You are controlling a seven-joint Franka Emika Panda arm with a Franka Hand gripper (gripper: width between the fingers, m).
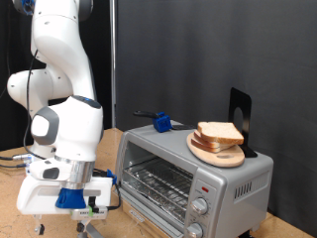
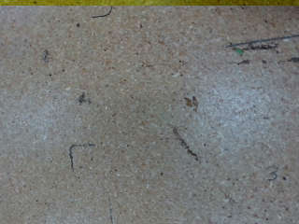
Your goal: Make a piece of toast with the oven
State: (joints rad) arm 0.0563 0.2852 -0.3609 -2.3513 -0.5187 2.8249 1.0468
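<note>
Exterior view: end effector point(image 1: 87, 210) apparently low beside oven point(image 1: 194, 178).

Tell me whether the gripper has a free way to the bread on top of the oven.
Probably yes. The bread slices lie uncovered on a wooden plate atop the oven, open from above. The gripper hangs low beside the oven, and must rise first.

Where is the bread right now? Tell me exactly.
In the exterior view, the bread slices lie stacked on a round wooden plate on top of the oven, toward the view's right, beside a black stand.
</note>
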